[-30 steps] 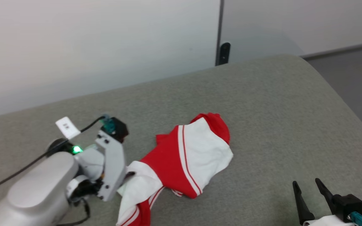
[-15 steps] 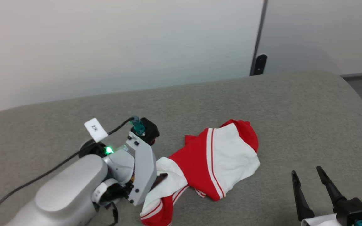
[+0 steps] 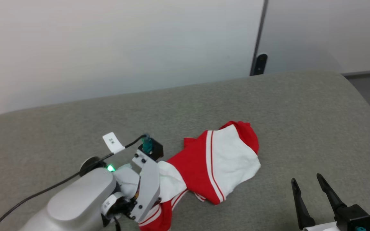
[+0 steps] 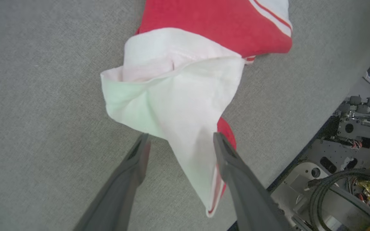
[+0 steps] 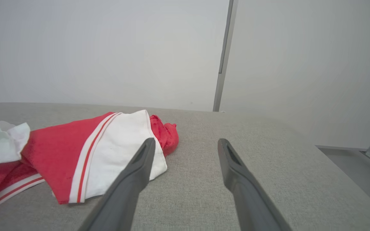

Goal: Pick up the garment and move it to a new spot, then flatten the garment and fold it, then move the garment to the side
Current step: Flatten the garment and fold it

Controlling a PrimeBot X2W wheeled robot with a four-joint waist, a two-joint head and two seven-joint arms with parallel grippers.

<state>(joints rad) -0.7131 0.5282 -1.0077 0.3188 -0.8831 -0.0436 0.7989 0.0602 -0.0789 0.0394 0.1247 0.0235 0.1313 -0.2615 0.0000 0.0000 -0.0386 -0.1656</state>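
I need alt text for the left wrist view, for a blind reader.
The left gripper, fingers open, points at a crumpled red and white shirt on a grey fabric surface, a white flap lying between the fingers. Metal robot parts show at the lower right.

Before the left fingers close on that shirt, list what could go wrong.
1. The open left fingers straddle just a loose white corner of the garment. Closing there may catch one thin layer, and the crumpled rest would drag or twist.
2. That corner lies near the table edge, so a slipped grip could let cloth slide off.
3. The right fingers stand open, apart from the garment, so nothing steadies its far end.
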